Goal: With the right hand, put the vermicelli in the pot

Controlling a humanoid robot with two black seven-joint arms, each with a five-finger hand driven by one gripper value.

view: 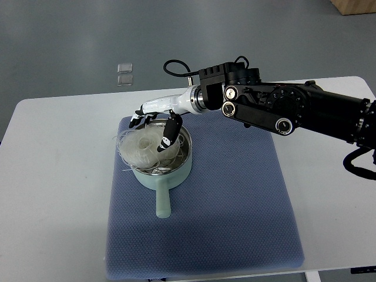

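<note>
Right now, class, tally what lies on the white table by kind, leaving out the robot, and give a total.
Mat: 1
Pot: 1
Vermicelli: 1 bundle
Total: 3

Item count, top view:

- One pot (166,170), pale green, with one handle.
- One bundle of vermicelli (141,147), white, lying in and over the pot rim.
- One mat (235,205), blue-grey.
- One table (53,176), white.
- One robot hand (158,117) in view, the right, on one arm.
- Two small clear squares (124,73) on the floor beyond the table.
</note>
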